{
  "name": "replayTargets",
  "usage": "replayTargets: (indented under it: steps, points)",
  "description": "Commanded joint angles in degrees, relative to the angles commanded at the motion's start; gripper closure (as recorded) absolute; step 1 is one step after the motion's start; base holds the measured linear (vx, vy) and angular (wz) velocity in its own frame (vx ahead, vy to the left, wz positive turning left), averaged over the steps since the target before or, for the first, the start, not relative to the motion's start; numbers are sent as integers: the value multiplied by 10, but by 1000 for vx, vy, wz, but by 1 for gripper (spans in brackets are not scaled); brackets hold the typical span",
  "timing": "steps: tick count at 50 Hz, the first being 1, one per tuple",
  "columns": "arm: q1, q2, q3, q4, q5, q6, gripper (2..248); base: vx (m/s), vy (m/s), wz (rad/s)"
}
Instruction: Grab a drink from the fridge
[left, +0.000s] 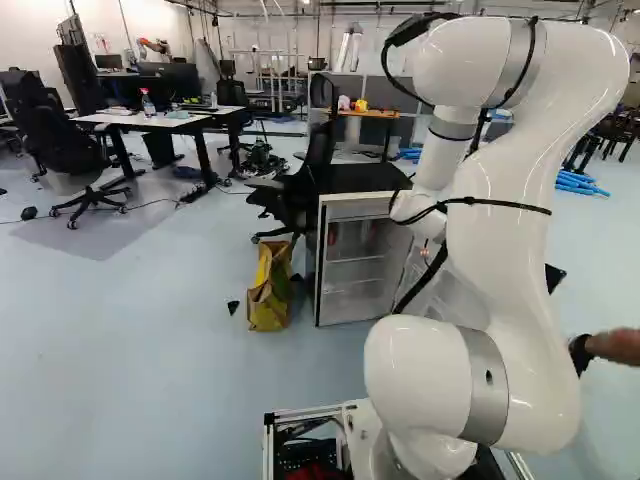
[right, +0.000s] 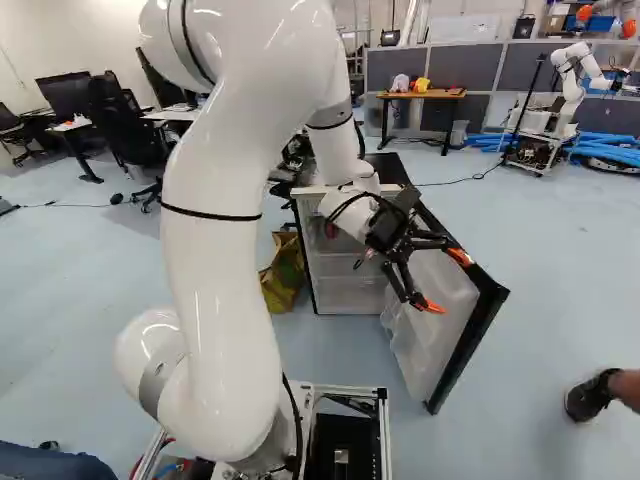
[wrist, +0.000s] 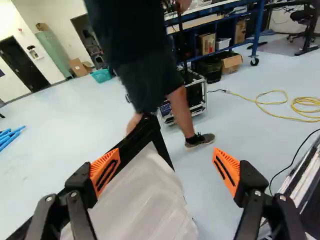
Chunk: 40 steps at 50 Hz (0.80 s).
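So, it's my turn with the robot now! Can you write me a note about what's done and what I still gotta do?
Gripper: fingers open and empty, by the inner side of the fridge door.
Fridge: ahead of the base. A small red thing shows inside; I can't tell if it's a drink.
Done: door open.
Left: find a drink, grip it, take it out.
Careful: a person stands just past the door.
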<state>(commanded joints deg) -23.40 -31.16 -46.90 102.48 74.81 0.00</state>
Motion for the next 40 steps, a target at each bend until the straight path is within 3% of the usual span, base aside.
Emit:
replayTargets:
  steps: [21,40]
  points:
    - [-52,-29,-58,-36,0,0,3,0,0,0]
    - [-49,-19,-40,-95,0,0,3,0,0,0]
